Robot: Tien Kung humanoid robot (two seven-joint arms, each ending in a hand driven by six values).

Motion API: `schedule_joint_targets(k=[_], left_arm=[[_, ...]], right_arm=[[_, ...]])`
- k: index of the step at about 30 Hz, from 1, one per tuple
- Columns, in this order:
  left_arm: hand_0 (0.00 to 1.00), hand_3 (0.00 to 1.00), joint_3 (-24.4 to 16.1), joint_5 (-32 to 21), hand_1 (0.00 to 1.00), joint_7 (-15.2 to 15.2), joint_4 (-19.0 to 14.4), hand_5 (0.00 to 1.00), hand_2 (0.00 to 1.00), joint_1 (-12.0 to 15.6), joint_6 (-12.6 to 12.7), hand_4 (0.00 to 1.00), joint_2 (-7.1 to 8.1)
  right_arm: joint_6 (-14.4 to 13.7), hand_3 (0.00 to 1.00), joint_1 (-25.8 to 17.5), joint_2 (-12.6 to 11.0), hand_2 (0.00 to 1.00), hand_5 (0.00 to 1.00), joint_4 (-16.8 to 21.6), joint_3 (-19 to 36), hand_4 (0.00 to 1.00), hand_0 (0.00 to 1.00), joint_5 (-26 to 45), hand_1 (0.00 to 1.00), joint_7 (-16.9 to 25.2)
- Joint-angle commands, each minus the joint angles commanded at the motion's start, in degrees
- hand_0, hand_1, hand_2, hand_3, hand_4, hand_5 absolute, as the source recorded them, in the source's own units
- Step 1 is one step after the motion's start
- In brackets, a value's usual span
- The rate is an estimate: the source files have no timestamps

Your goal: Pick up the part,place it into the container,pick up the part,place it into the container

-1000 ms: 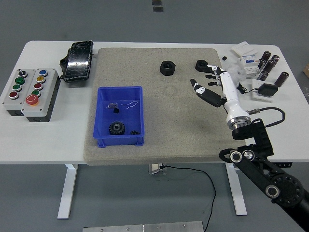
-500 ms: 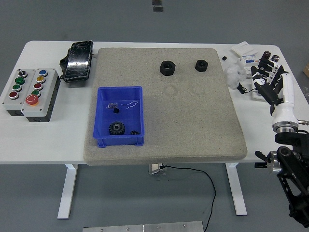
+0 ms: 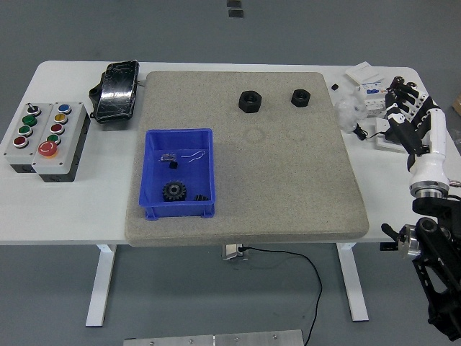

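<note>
Two black hex nuts lie at the far side of the grey mat: a larger one and a smaller one to its right. A blue bin stands on the mat's left half, holding a black gear and small dark bits. My right hand hovers over the table's right end, well clear of the nuts, with its fingers spread and holding nothing. No left arm shows.
A button box sits at the left end and a black pouch behind it. White boxes and dark cylinders crowd the far right corner under my hand. A cable hangs below the table.
My right hand has pulled back from beside the smaller nut to the table's right end, then drifted slightly farther right and up. The nuts and bin stayed put.
</note>
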Motion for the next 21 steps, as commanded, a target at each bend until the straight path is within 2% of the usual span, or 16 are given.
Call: schedule_joint_targets(k=[7, 13, 21], left_arm=[[0.664, 0.603, 0.7, -1.7, 0.63, -0.4, 0.0, 0.369, 0.552, 0.0, 0.2, 0.695, 0.21], [0.664, 0.602, 0.1, -1.4, 0.63, 0.2, 0.0, 0.369, 0.551, 0.9, 0.4, 0.695, -0.13], [0.664, 0.602, 0.4, -1.8, 0.63, 0.0, 0.0, 0.368, 0.551, 0.8, 0.5, 0.695, 0.25]], right_arm=[[0.1, 0.68, -0.5, 0.5, 0.712, 0.398, -0.3, 0.6, 0.793, 0.632, 0.1, 0.673, -0.3], [0.1, 0.679, -1.2, 0.7, 0.712, 0.403, -0.2, 2.7, 0.792, 0.633, 0.5, 0.674, -0.3], [0.1, 0.681, -0.9, 0.7, 0.71, 0.406, 0.2, 4.4, 0.793, 0.631, -0.1, 0.672, -0.7]])
